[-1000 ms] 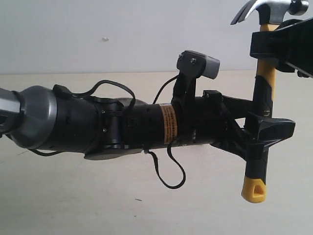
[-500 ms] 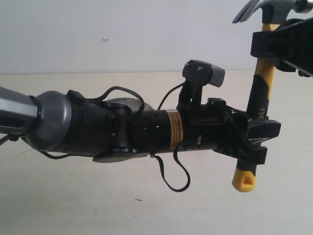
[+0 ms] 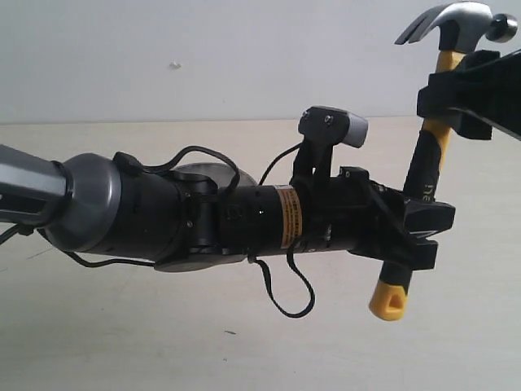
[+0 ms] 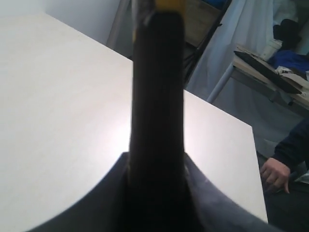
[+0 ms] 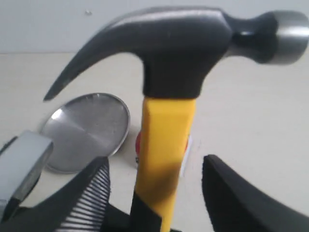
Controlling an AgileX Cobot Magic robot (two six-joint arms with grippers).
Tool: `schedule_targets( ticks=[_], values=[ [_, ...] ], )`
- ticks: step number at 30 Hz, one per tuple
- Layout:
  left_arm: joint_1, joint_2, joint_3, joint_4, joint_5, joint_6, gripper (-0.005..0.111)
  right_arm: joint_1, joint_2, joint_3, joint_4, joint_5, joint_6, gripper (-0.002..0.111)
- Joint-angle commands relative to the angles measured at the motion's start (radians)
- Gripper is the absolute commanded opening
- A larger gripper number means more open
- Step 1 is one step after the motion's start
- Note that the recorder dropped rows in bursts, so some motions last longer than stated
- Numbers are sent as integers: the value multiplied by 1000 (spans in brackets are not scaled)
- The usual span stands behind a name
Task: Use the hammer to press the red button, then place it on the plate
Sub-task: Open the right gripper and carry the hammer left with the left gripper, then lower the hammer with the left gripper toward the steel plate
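Red button (image 5: 139,144) mostly behind hammer (image 5: 178,53) handle, steel plate (image 5: 89,128) partly covered

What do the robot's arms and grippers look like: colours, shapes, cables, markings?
The left arm is a black cylinder with a silver-grey rounded joint, an orange label band, looping black cables and a grey camera. The left gripper and right gripper are black, angular.

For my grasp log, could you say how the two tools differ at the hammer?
The left tool grips the hammer's black lower handle; the right tool sits at the yellow neck under the head. The left is shut on it; the right's fingers stand clear of it. Both straddle one handle.
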State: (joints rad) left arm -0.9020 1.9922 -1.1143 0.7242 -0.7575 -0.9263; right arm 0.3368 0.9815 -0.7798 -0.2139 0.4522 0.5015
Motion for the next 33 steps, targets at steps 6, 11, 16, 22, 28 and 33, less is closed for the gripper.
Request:
schedule_targets(
  ticks=[6,11,16,22,28,33],
  values=[
    [101,-142,43,-15,-19,4,0,0,-132,-5,46,216,-81,64],
    [181,-249,120,34,64,6,0,0,-272,32,241,132,-276,52],
    [229,-362,223,87,102,11,0,0,-389,232,428,-206,-486,33],
    [234,-483,297,87,256,121,0,0,-444,511,448,-634,-517,21],
    [234,-524,337,87,356,140,0,0,-444,666,300,-903,-515,21],
    [234,-504,345,95,437,142,0,0,-446,732,283,-973,-524,21]
  ],
)
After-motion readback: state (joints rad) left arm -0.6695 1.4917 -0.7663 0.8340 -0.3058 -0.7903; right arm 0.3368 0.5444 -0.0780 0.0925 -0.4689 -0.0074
